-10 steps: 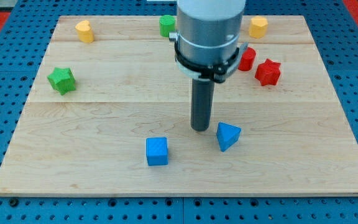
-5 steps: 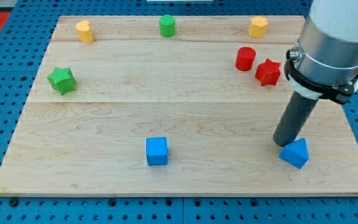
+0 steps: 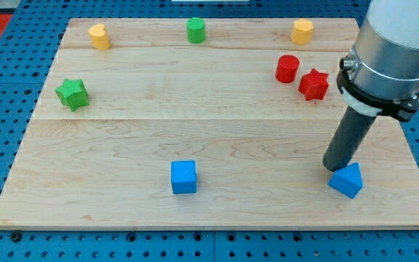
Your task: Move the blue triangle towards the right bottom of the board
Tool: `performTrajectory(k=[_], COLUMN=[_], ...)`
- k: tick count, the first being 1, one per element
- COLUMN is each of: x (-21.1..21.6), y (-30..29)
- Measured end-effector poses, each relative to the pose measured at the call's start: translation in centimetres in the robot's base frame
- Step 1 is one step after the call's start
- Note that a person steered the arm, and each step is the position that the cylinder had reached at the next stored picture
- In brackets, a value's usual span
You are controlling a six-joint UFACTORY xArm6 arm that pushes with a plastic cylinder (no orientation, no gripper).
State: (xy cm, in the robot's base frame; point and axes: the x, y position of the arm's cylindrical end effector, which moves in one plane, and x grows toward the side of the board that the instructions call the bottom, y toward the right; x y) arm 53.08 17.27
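Observation:
The blue triangle (image 3: pixel 346 180) lies on the wooden board (image 3: pixel 122 138) near its bottom right corner. My tip (image 3: pixel 334 168) rests on the board just at the triangle's upper left edge, touching or nearly touching it. The dark rod rises from there toward the view's upper right into the grey arm body (image 3: pixel 391 51).
A blue cube (image 3: pixel 183 177) sits at bottom centre. A red cylinder (image 3: pixel 287 68) and red star (image 3: pixel 313 84) lie right of centre, near the arm. A green star (image 3: pixel 72 94) is at left. A yellow block (image 3: pixel 99 36), green cylinder (image 3: pixel 195 30) and yellow hexagon (image 3: pixel 302 31) line the top.
My tip swept from the board's centre to the lower right, pushing the blue triangle with it. In the last half second both shifted only slightly to the right.

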Motion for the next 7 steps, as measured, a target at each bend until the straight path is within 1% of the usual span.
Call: performTrajectory(k=[1,2,3,4,6,7], x=[0.0,-0.4,-1.9,-3.9,-10.2,-12.5], y=[0.3,4.5,6.9,9.0,10.2,10.3])
